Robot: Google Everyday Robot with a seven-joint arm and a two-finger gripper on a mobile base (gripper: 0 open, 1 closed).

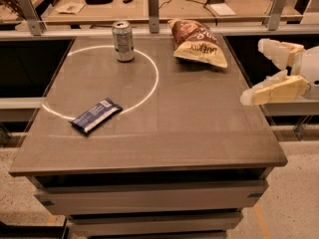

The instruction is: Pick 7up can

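Note:
The 7up can [123, 40] stands upright at the far left of the brown table [189, 128], silvery with a shiny top, on the white ring painted on the tabletop. My gripper [255, 71] is at the right edge of the view, over the table's right side, far to the right of the can. Its two cream fingers are spread apart, one upper [276, 50] and one lower [274, 90], with nothing between them.
A brown-and-yellow chip bag [197, 42] lies at the far middle-right of the table. A flat dark blue snack bar [95, 116] lies at the front left, on the ring. A rail with metal posts [153, 4] runs behind the table, with a cluttered desk beyond.

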